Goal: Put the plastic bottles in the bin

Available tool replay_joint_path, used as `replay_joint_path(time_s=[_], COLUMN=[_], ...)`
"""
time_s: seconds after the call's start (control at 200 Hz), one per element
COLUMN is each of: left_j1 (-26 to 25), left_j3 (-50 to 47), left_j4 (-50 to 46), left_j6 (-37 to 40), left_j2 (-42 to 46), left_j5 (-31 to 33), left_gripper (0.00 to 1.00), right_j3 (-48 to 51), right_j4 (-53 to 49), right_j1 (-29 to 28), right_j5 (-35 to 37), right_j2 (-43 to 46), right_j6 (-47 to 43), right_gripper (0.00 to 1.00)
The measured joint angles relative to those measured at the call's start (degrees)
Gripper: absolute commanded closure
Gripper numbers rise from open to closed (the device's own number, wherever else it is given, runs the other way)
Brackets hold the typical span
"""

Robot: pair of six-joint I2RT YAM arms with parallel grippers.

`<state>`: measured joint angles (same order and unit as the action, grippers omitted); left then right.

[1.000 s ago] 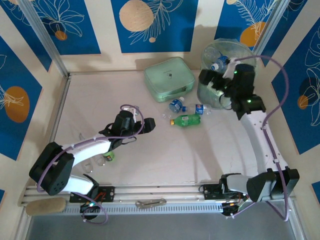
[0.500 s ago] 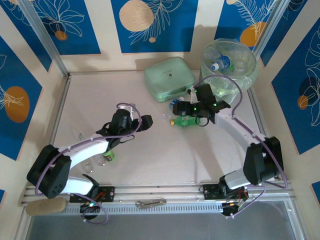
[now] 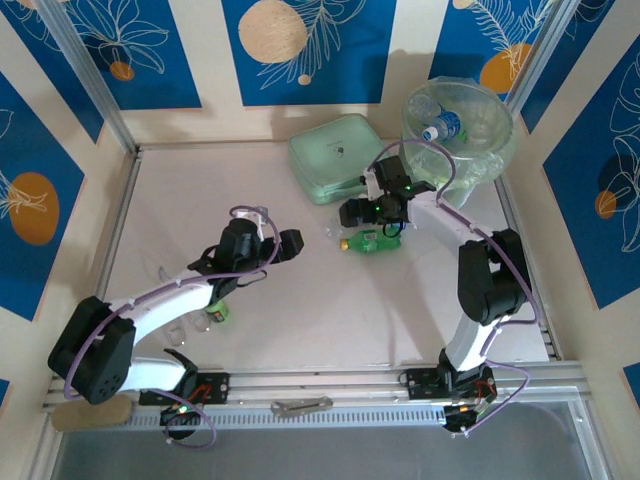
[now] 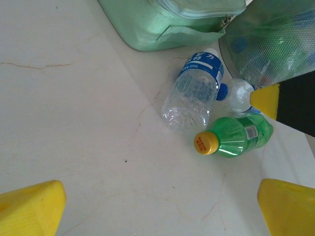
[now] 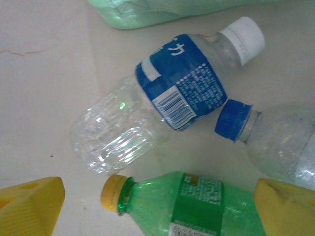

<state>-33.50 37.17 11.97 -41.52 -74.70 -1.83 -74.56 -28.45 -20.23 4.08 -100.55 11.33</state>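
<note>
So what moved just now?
The right gripper swung from the bin down and left, and now hovers open over the bottles on the table beside the case. Nothing was grabbed or dropped. The left gripper barely shifted and is open too. The bottles, case and bin stayed put.

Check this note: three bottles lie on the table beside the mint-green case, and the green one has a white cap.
Wrong on the cap. The right wrist view shows the green bottle with a yellow cap; the white cap is on the blue-labelled bottle. Three bottles do lie beside the mint-green case.
</note>
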Motion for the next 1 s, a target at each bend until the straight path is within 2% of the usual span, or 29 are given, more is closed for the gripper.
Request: replay_joint_path(time_s=[0.29,0.52,0.775,1.0], left_j1=[0.0,0.0,0.0,0.0], left_j3=[-0.1,-0.1,-0.1,-0.1], left_j4=[-0.5,-0.5,-0.4,-0.4], left_j6=[0.0,0.0,-0.1,-0.2], left_j2=[0.0,0.0,0.0,-0.1], left_j5=[0.0,0.0,-0.1,-0.1], left_gripper=[0.01,0.01,0.01,0.01], right_j3=[0.7,5.4,10.4,15.4], right_j4=[-0.5,-0.2,-0.7,-0.8], right_j1=[0.5,0.9,1.0,-1.6], right_j5=[-1.5,-1.7,-2.2,-2.1], right_j2=[-1.6,-1.2,2.9,7.5], right_j6=[-0.7,-0.7,-0.4,0.7], right_gripper=[0.01,0.01,0.01,0.01])
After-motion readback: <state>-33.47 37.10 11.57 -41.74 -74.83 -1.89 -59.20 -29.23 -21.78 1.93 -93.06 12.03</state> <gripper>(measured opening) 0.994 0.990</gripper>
